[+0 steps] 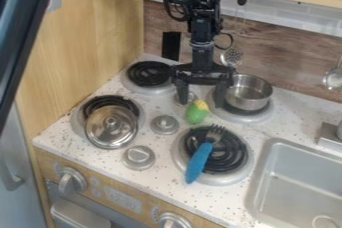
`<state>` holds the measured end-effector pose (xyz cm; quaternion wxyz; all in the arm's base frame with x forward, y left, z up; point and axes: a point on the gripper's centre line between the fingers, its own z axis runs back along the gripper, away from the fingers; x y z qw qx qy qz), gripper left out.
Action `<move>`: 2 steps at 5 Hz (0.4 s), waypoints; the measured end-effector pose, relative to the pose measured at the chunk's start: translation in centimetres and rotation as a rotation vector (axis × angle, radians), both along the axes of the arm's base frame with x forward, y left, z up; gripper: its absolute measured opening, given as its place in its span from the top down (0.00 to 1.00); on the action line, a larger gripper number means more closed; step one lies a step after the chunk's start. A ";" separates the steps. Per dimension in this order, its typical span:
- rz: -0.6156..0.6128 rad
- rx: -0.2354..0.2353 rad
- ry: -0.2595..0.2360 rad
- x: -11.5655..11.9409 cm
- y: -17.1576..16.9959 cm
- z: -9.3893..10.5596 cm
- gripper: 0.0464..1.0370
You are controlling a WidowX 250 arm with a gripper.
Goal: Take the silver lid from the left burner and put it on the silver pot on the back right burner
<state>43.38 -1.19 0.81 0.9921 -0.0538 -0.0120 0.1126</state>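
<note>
- And there's the gripper (202,103) over the bench (162,151), fingers spread open!
- Right by the fingertips sits the green-and-yellow toy (196,112), among the burners.
- Blue-handled fork (199,162) across one burner (229,160), steel pot (248,103) on another, metal lid (111,128) on a third!

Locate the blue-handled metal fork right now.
The fork lies on the front-right black coil burner, just right of centre in the camera view, below the green-and-yellow toy, left of the grey sink.
</note>
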 end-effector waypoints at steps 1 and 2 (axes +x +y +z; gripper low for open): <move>0.002 -0.003 0.064 -1.2 -0.1 -2.2 0.04; 0.031 -0.016 0.103 -3.7 0.8 -3.5 0.04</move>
